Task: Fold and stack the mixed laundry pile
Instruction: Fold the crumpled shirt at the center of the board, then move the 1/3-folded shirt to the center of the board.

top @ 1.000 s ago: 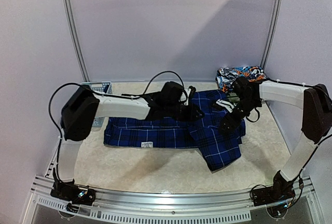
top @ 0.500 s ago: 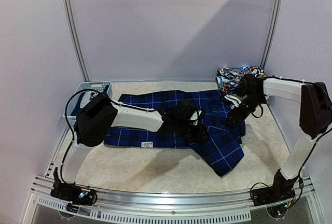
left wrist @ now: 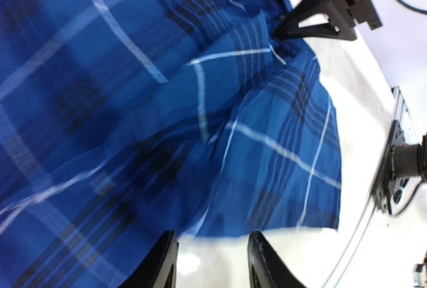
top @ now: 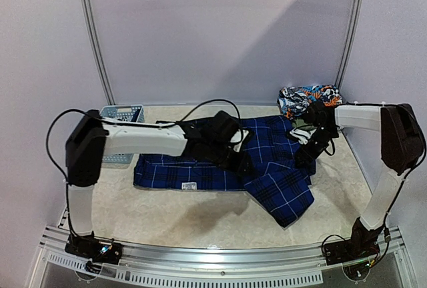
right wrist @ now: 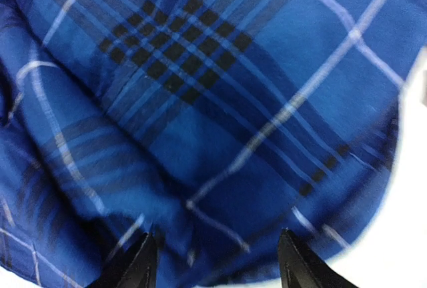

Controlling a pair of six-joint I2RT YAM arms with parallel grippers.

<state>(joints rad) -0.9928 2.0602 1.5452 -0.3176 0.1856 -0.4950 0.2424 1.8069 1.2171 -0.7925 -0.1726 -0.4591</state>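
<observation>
Top external, left arm (top: 147,140) reaching across plaid shirt (top: 280,188)

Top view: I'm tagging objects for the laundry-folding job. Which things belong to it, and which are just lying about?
Belongs to the job: blue-and-black plaid shirt, spread out in the middle; colourful printed garment, bunched at the back right; light-blue slotted basket holding laundry, back left.
Just lying about: nothing.

Noted left gripper (top: 239,161) shifted nearer over plaid shirt (top: 280,191), left elbow (top: 83,158) swung out leftward, right gripper (top: 308,155) edged rightward.
</observation>
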